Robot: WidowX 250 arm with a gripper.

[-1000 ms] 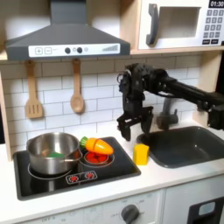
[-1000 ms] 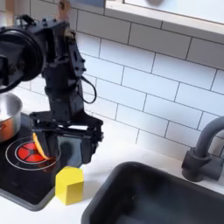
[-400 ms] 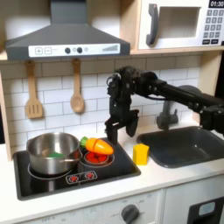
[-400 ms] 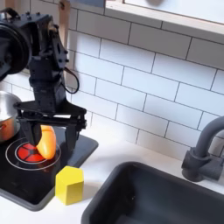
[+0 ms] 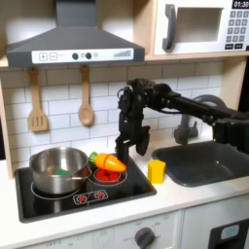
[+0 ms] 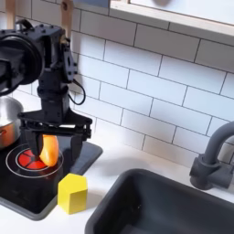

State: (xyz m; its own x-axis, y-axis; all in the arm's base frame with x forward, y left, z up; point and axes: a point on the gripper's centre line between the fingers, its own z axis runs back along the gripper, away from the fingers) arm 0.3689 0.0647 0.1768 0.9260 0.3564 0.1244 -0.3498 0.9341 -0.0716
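Observation:
An orange toy carrot [image 5: 109, 161] with a green top lies on the red burner [image 5: 109, 175] of the black toy stove [image 5: 58, 202]. My black gripper [image 5: 129, 146] hangs open just over the carrot's right end in the first exterior view. In the second exterior view the carrot [image 6: 47, 146] shows between the spread fingers of the gripper [image 6: 52, 146]; I cannot tell whether they touch it. A yellow block [image 5: 157, 171] stands on the counter right of the stove, also seen as the yellow block [image 6: 72, 193] below the gripper.
A steel pot [image 5: 58, 170] with something green inside sits on the stove's left burner. A dark sink [image 5: 209, 160] and grey faucet [image 6: 215, 155] lie to the first exterior view's right. A spatula [image 5: 37, 102] and spoon [image 5: 86, 97] hang on the tiled wall.
The gripper swung from above the yellow block leftwards in the first exterior view to the carrot over the stove. It stayed open. The carrot, pot and block have not moved.

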